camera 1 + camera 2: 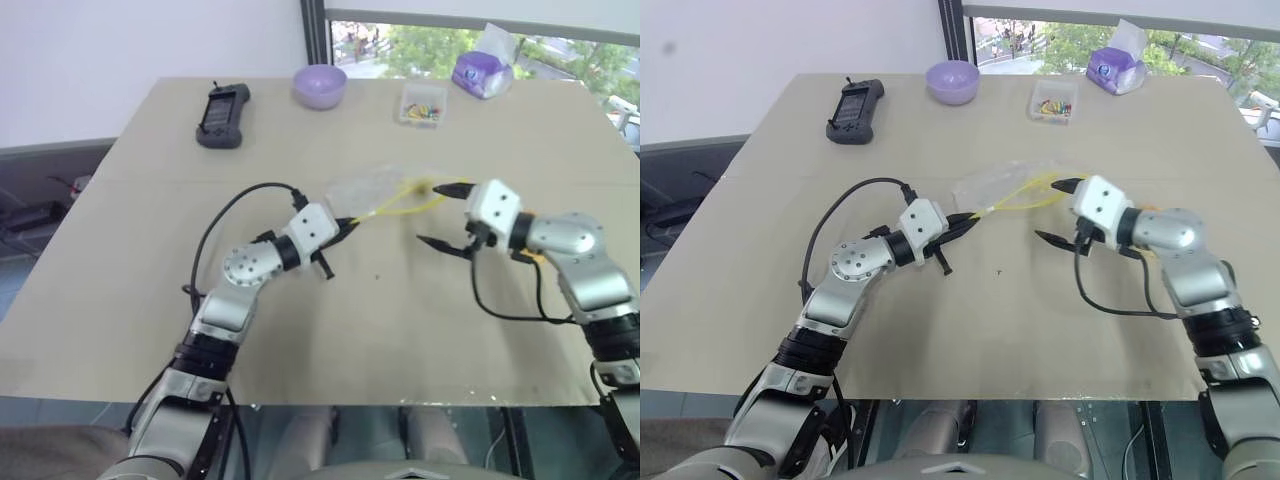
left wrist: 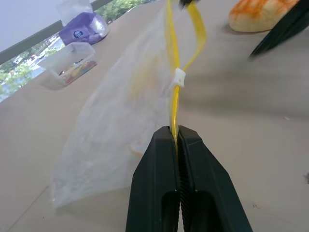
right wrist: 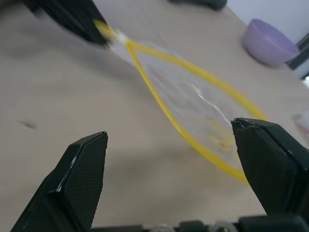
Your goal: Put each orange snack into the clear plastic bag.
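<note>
The left end effector (image 2: 176, 140) is clenched on the yellow seal strip of the crinkly clear bag (image 1: 375, 187), which stretches from it toward the right end effector (image 1: 445, 215). That one is spread wide, grasping nothing. A domed orange bun (image 2: 260, 14) sits on the table (image 1: 400, 310) just beyond the bag's mouth.
</note>
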